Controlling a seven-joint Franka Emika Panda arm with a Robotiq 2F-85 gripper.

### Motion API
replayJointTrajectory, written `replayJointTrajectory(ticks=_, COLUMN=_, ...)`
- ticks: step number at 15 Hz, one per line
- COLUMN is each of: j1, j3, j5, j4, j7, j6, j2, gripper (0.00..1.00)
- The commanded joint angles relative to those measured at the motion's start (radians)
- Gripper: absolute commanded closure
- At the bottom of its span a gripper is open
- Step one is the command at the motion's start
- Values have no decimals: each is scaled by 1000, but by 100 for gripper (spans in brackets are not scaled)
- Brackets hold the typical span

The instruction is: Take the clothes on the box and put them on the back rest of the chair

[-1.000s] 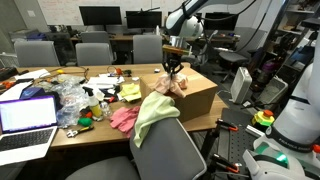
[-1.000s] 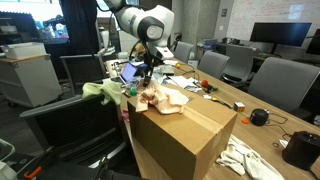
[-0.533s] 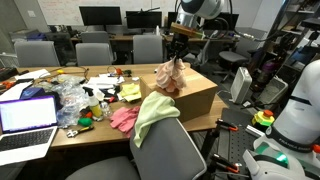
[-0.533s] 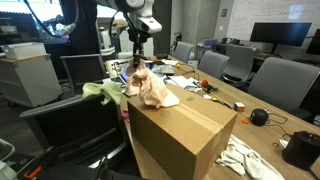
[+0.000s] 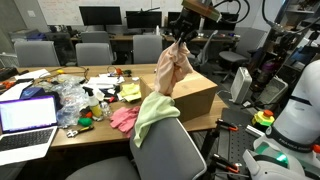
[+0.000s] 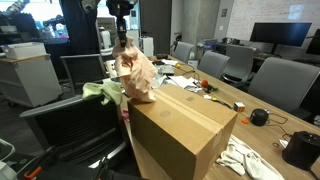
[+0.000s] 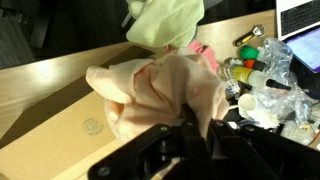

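My gripper [image 5: 181, 38] is shut on a peach-pink cloth [image 5: 171, 68] and holds it hanging above the brown cardboard box [image 5: 192, 98]. The cloth [image 6: 135, 73] also hangs over the box's near end [image 6: 185, 130] in an exterior view. In the wrist view the cloth [image 7: 165, 92] fills the middle, pinched at the gripper [image 7: 193, 128]. A light green cloth [image 5: 152, 113] is draped over the backrest of the grey chair [image 5: 165, 152]; it also shows in an exterior view [image 6: 100, 91] and in the wrist view [image 7: 165, 22].
The wooden table [image 5: 40, 72] holds a laptop [image 5: 27, 116], crumpled plastic and bottles [image 5: 75, 100], and a pink cloth [image 5: 124, 118]. More grey chairs [image 5: 95, 52] stand behind. A white cloth [image 6: 245, 160] lies on the table beside the box.
My gripper has risen from the box top with the peach-pink cloth, which now hangs stretched out with its lower end still on the box.
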Motion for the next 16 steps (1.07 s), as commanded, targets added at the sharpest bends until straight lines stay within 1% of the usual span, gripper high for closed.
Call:
replayJointTrajectory(ticks=1, j1=-30, j3=51, j5=-44, j4=-50, j7=44, j6=-4, j2=-137, gripper=98)
replayJointTrajectory(ticks=10, j1=-65, j3=146, j5=-102, j4=-95, j7=72, j6=-15, j2=-367, gripper=98)
replayJointTrajectory(ticks=16, j1=-61, j3=193, j5=-121, j4=-115, j7=54, j6=-24, j2=-479, gripper=98)
